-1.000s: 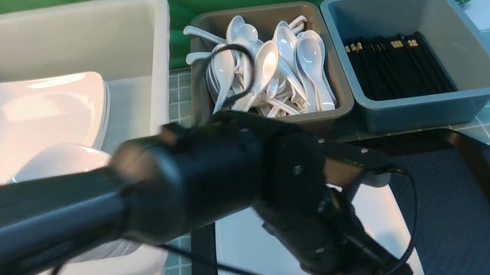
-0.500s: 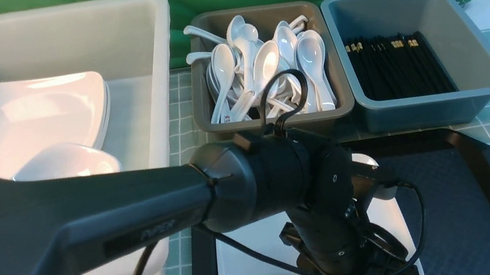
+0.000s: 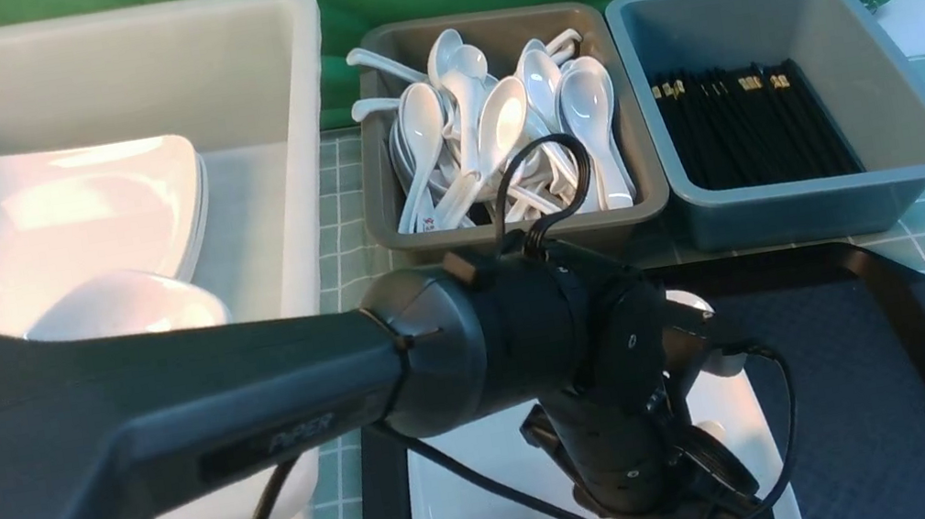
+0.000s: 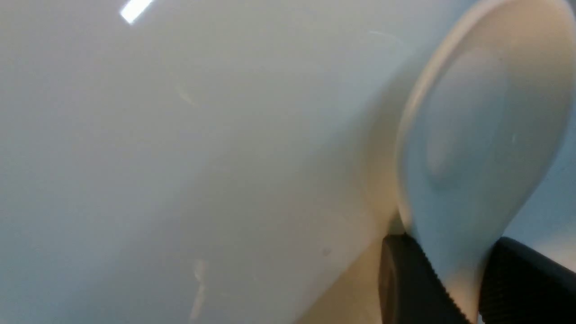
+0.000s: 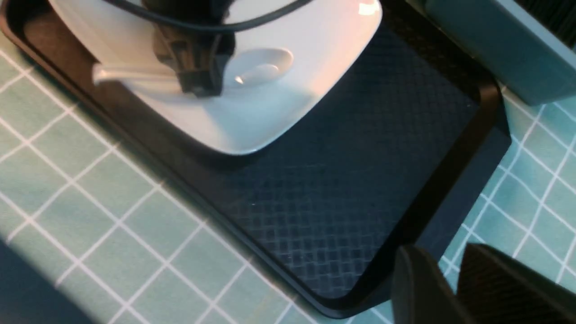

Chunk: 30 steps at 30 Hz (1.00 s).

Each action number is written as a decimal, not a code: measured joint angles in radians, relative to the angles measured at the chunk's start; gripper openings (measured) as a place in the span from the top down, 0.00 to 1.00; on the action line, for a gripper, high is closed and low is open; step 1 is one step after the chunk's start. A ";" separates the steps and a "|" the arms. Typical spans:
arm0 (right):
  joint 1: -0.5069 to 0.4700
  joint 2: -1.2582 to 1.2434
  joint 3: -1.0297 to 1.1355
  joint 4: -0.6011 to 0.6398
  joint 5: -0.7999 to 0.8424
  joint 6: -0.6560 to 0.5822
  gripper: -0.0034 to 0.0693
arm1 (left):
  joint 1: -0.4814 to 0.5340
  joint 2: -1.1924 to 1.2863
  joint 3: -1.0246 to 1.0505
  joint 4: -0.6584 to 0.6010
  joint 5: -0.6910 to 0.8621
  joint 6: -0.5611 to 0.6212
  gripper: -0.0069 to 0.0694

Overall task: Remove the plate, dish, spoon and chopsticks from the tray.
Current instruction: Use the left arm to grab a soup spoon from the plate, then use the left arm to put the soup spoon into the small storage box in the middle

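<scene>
Your left gripper [image 4: 454, 292] has its jaws clenched on the spoon [image 4: 477, 135], pinching it at the narrow neck where the bowl runs into the handle. That is a sensible hold: the neck is slim enough to fit between the pads, and gripping so near the bowl should stop it tipping when you lift. The spoon is bowl-up at the plate [image 3: 485, 516], which sits in the left half of the tray [image 3: 862, 382]. I cannot tell whether the spoon has left the glaze yet. The arm comes in from the tray's left and bends steeply down, so the jaws meet the spoon from above rather than scraping along the plate. The spoon bin [image 3: 494, 20] stands just beyond the tray's far edge, a short carry, with the chopstick bin [image 3: 789, 212] beside it and the white tub [image 3: 295, 137] off the tray's left. Your right gripper [image 5: 454, 279] hangs over the tray's right rim above the counter [image 5: 90, 202], jaws partly open and holding nothing, clear of the left arm's way.
</scene>
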<state>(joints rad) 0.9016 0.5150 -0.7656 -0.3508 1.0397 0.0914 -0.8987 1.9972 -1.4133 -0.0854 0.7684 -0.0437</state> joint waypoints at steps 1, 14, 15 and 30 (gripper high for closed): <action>0.000 0.000 0.000 -0.002 0.000 0.000 0.71 | 0.000 -0.005 -0.001 0.005 0.005 -0.001 0.66; 0.000 0.000 0.000 -0.205 -0.001 0.210 0.69 | 0.131 -0.089 -0.288 0.261 -0.034 -0.012 0.66; 0.000 0.000 0.000 -0.205 -0.001 0.214 0.69 | 0.165 -0.076 -0.323 0.267 -0.072 -0.012 0.66; 0.000 0.000 0.000 -0.167 0.006 0.259 0.68 | 0.486 0.206 -0.584 0.194 -0.282 -0.012 0.63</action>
<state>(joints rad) 0.9016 0.5150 -0.7656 -0.5176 1.0457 0.3501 -0.4132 2.2035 -1.9974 0.1090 0.4860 -0.0553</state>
